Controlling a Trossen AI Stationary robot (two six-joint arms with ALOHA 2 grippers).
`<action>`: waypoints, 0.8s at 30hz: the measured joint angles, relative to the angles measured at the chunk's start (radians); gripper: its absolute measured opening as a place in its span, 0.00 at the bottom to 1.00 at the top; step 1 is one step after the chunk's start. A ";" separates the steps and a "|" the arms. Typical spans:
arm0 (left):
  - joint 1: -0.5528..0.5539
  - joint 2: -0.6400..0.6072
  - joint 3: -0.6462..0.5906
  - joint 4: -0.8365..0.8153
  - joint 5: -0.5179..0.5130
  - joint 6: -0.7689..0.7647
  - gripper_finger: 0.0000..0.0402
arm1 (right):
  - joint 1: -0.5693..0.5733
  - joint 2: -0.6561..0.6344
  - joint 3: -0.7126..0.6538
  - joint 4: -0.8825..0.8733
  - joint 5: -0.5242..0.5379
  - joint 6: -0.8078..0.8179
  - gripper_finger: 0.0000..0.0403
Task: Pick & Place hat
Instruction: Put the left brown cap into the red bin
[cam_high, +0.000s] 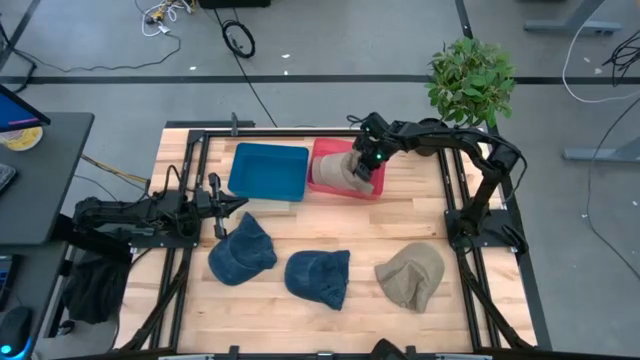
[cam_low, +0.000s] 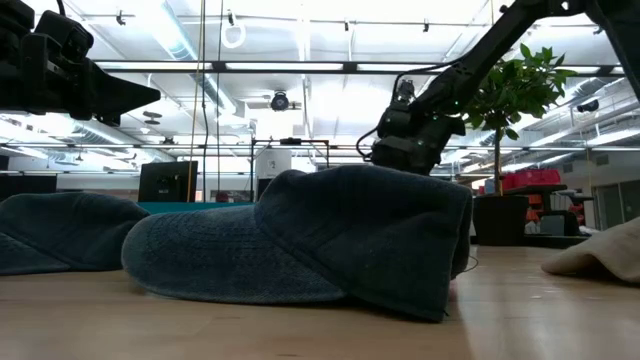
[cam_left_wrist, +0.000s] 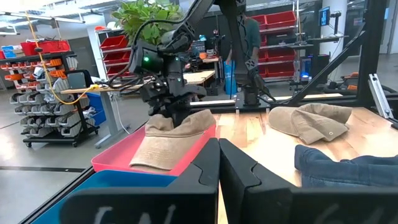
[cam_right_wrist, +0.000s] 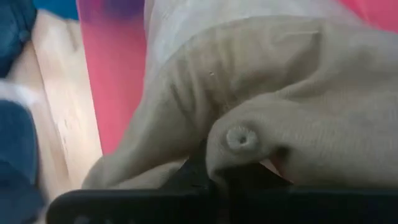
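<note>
High view: we see the right gripper (cam_high: 366, 166) reaching to the far middle of the table (cam_high: 390, 235), its fingers pinched on the tan hat (cam_high: 338, 172) that lies in the pink tray (cam_high: 322, 150). This hat lies within the tray's rims, and the right wrist view shows its crown button close to the closed fingertips. Touching the pink tray's left wall stands the blue tray (cam_high: 268, 170), both near the table's far edge. Our left gripper (cam_high: 222, 208) waits at the left side, just above the left blue hat (cam_high: 241, 250); in the left wrist view we find its fingers (cam_left_wrist: 202, 171) pressed together, holding nothing. Along the near half lie three hats in a row: the left blue hat, a middle blue hat (cam_high: 318, 276), and a second tan hat (cam_high: 411, 275) to the right. Bare wood shows between the trays and this row, and again between the right-hand tan hat and the table's right rail. A potted plant (cam_high: 471, 78) stands beyond the far right corner.
</note>
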 joint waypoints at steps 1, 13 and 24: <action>0.000 0.000 0.000 0.000 0.000 0.000 0.01 | 0.000 0.000 0.000 0.013 0.000 0.019 0.06; 0.000 0.000 0.000 0.000 0.000 0.000 0.01 | -0.002 -0.037 0.000 0.048 -0.004 0.115 0.24; 0.000 0.000 0.000 0.000 0.000 0.000 0.01 | -0.038 -0.119 0.000 -0.036 -0.024 0.167 0.49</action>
